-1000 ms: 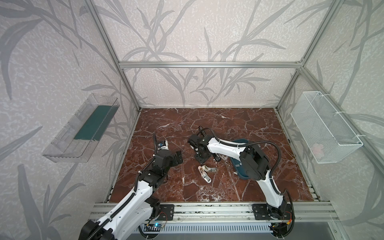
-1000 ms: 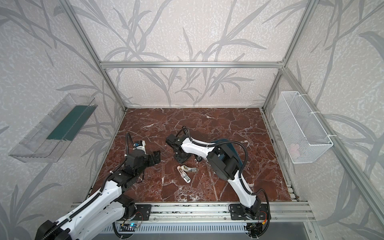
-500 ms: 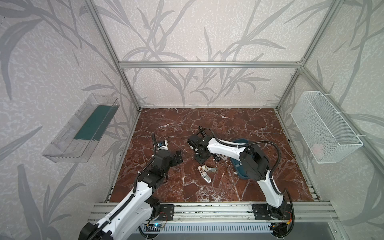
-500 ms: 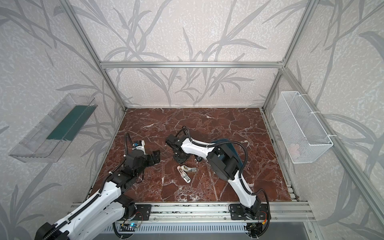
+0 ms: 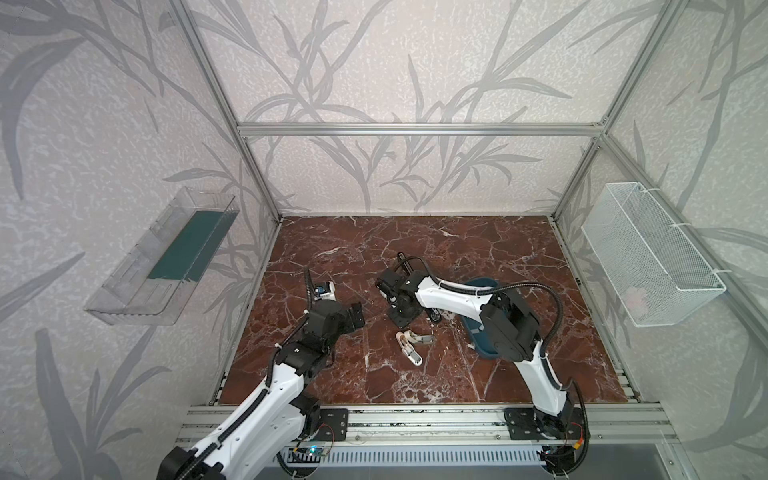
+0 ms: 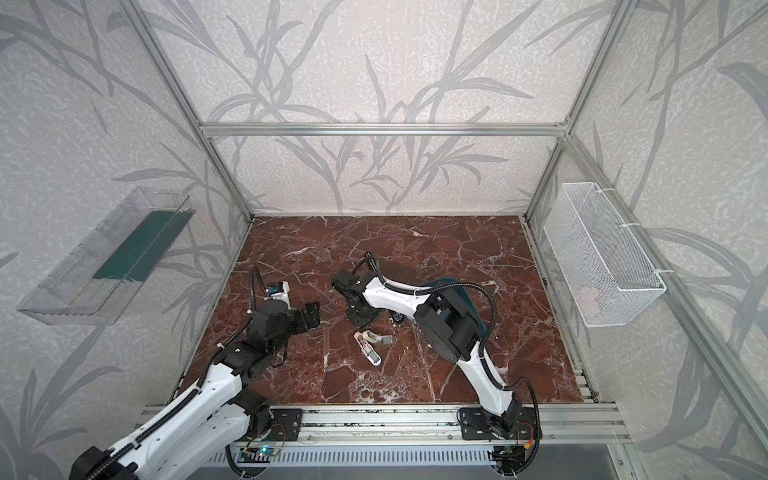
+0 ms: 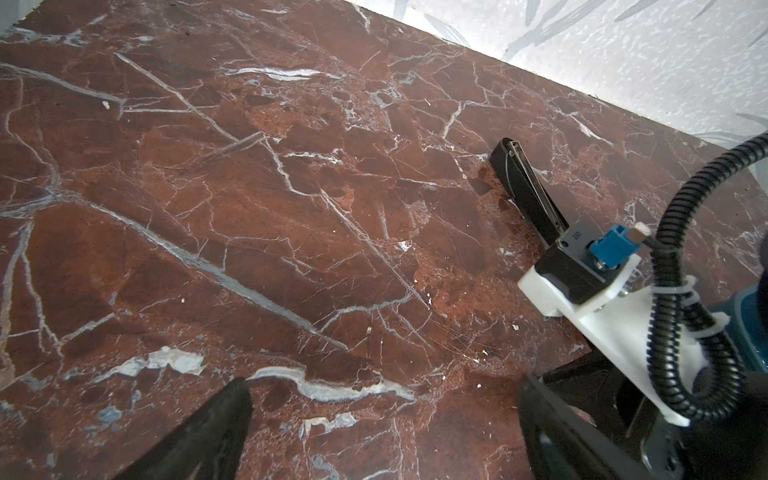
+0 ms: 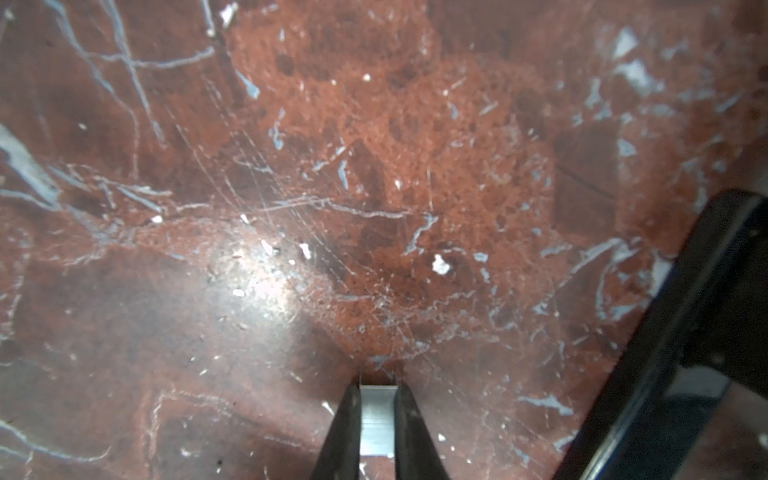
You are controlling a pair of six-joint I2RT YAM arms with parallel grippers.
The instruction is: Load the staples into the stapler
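Staples (image 8: 376, 419), one short grey strip, sit pinched between the right gripper's (image 8: 377, 390) fingers (image 8: 345, 424), which press on both of its sides. The strip is at the table (image 8: 291, 187) surface; whether it touches the marble I cannot tell.

In both top views, two pale pieces (image 5: 409, 352) (image 6: 370, 351) lie nearest the front rail, touching at one end. Just behind them the right gripper (image 5: 401, 318) (image 6: 361, 318) points down at the table. To its left, well apart from the strip, the left gripper (image 5: 353, 319) (image 6: 309, 316) hovers with its fingers (image 7: 208, 432) spread wide and nothing between them. A blue dish (image 5: 478, 336) lies under the right arm, mostly hidden by it.

Farther back, the black stapler (image 5: 405, 261) (image 6: 369, 257) lies flat on the table, its middle hidden by the right arm. The left wrist view shows it (image 7: 519, 183) with a thin metal rail along its top. On the side walls hang a clear bin (image 5: 166, 257) and a wire basket (image 5: 648, 257).
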